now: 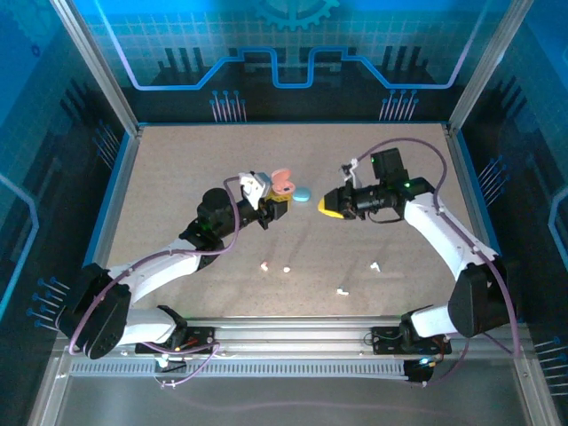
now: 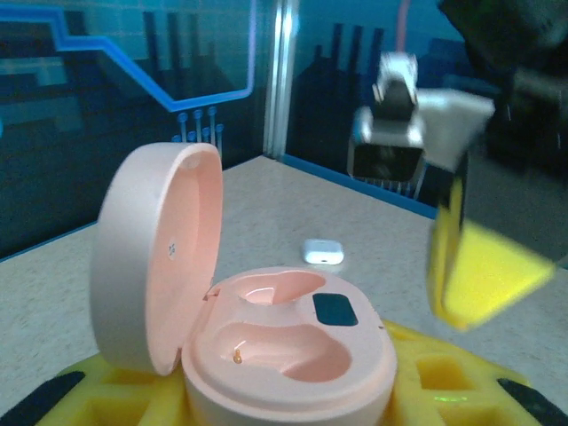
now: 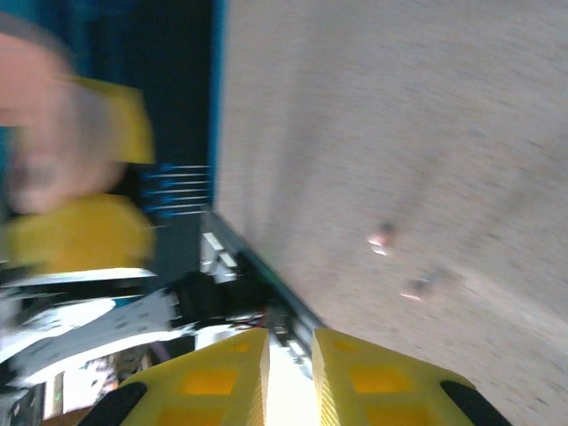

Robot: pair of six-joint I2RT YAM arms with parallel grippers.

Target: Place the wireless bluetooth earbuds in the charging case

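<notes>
Gripping the open charging case (image 2: pixel 293 351): left pincer (image 1: pixel 273 206). Right pincer (image 3: pixel 289 373) partly open. Earbuds (image 1: pixel 287 269) judged light, slippery; pinch across the body.

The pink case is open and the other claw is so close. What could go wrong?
The right gripper sits very near the pink case in the left gripper; it might bump the raised lid or knock the case loose. Its cups are small, and the earbuds on the table are tiny, so one could miss and drop.

Motion-blurred pink case (image 3: pixel 49 115), edge-cropped
</notes>
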